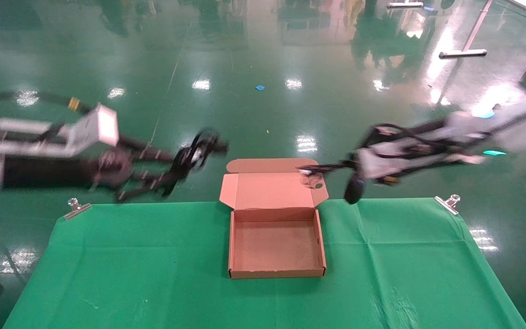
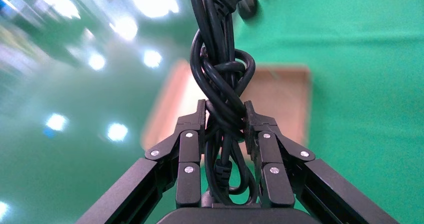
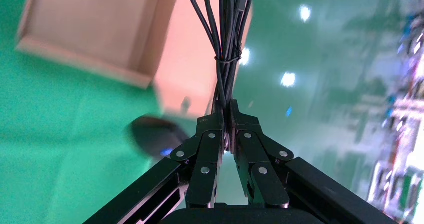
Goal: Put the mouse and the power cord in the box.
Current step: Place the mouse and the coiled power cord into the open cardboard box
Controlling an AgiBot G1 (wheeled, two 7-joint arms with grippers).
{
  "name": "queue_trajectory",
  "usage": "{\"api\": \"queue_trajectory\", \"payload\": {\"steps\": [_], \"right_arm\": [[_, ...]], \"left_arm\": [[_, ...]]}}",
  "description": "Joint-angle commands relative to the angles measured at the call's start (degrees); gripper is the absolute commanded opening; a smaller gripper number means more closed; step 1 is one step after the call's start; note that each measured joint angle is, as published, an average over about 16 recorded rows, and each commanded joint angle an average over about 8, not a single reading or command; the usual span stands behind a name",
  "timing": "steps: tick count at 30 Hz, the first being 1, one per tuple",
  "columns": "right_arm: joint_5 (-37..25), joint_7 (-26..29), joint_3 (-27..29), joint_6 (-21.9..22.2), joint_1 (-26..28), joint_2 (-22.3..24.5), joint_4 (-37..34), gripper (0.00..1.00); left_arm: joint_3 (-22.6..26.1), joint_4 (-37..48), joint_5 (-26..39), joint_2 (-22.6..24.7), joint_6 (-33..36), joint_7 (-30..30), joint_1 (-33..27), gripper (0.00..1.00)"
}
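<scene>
Bright overhead light, glare on glossy floor [image 1: 263, 68], both arms motion-blurred

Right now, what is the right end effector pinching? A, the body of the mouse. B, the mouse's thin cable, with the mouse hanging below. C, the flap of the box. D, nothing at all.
B: the right end effector is shut on the thin cable, and the mouse dangles beside the box.

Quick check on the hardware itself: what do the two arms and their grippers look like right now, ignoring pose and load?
The left gripper and right gripper match: black linkage fingers with silver pivot screws and ridged pads. The left arm has a white boxy wrist module, a black cylindrical forearm and a yellow-tagged black cable. The right arm has pale grey-white shells wrapped in black cables.
</scene>
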Motion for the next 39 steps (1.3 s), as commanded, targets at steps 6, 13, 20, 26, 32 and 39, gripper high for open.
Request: {"api": "queue_trajectory", "payload": {"steps": [6,13,20,26,32,39], "right_arm": [[0.4,-0.3,0.0,3.5,-1.5,-7.7,-0.4,0.0],[1.7,1.4,-1.6,6.6,-6.8,-10.6,1.9,0.0],[4.2,6.4,-5.2,16.2,-12.8,-10.9,9.4,0.0],[7.1,12.2,-8.5,22.9,-16.0,-10.7,10.3,0.0],[9.2,17.5,-11.4,25.0,-17.6,-10.5,7.5,0.0],[10.6,21.6,-13.9,25.7,-18.6,-10.4,4.9,0.39]], "left_arm": [[-3.0,-0.6,-4.3,3.3,-3.2,1.1,-2.2,0.0],[-4.3,0.7,-6.1,2.7,-3.3,3.5,-2.1,0.0],[-4.3,2.9,-6.1,1.1,-5.8,5.2,-0.6,0.0],[-4.1,4.5,-5.8,1.2,-11.6,5.8,0.6,0.0],[-3.9,4.4,-5.5,2.4,-14.2,6.1,1.9,0.0],[-3.4,3.4,-4.8,4.4,-15.5,6.9,3.1,0.0]]}}
